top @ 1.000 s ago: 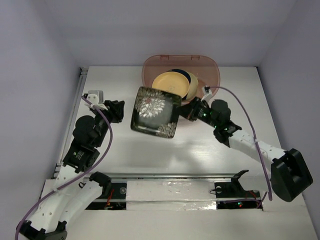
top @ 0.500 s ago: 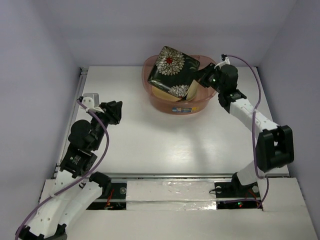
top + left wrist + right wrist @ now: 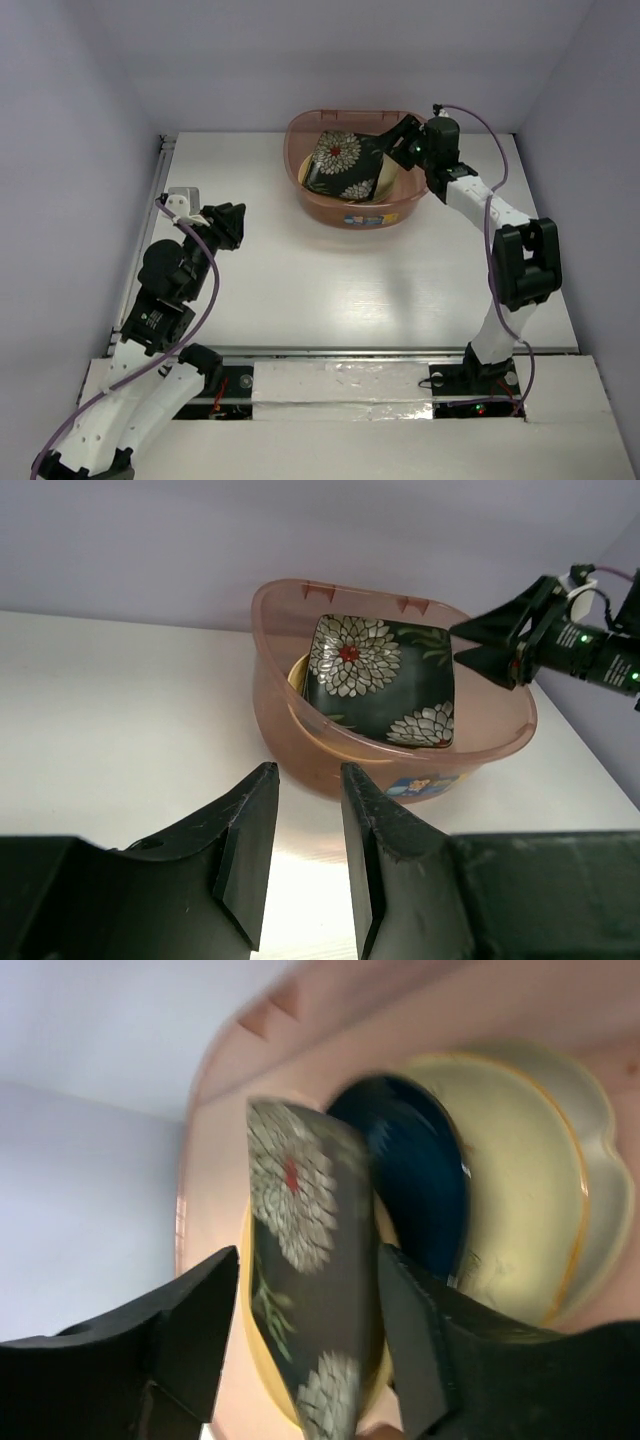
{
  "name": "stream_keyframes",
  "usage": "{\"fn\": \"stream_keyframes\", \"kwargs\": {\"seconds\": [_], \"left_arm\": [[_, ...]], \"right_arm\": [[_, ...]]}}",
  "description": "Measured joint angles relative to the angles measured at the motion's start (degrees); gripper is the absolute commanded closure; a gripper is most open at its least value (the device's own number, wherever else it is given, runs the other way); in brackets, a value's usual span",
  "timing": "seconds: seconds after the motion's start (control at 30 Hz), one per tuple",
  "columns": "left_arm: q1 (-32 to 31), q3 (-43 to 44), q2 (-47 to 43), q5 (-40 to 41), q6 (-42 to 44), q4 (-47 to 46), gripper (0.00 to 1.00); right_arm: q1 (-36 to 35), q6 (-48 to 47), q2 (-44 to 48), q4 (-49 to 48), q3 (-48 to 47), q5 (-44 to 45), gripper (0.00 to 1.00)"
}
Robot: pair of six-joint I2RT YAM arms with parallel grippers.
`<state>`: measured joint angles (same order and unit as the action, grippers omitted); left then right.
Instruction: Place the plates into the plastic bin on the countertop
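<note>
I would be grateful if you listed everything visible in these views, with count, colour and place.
plastic bin: one, translucent pinkish-brown, far middle of the countertop.
square floral plate: one, black with white flowers, tilted inside the bin on top of the other plates.
dark blue plate: one, in the bin behind the floral plate.
yellow plates: two, in the bin, one on each side of the blue one.
pale cream dish: one, under a yellow plate; blurred.
bin label: one, multicoloured, on the bin's near wall.
countertop: one, white.
metal rail: one, along the left edge.
left end effector: black, empty, left of the bin.
right end effector: black, fingers apart at the floral plate's right edge.
</note>
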<state>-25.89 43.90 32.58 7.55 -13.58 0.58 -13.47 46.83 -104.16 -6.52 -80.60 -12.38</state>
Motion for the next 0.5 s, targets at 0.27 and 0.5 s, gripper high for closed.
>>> {"fn": "stream_keyframes", "kwargs": {"seconds": [0.27, 0.5], "left_arm": [[0.00, -0.04, 0.66, 0.07, 0.00, 0.04, 0.71], [0.00, -0.04, 0.79, 0.24, 0.00, 0.20, 0.71]], "right_arm": [[0.02, -2.08, 7.17, -1.84, 0.28, 2.69, 0.11], [0.02, -5.05, 21.84, -4.66, 10.51, 5.09, 0.23]]}}
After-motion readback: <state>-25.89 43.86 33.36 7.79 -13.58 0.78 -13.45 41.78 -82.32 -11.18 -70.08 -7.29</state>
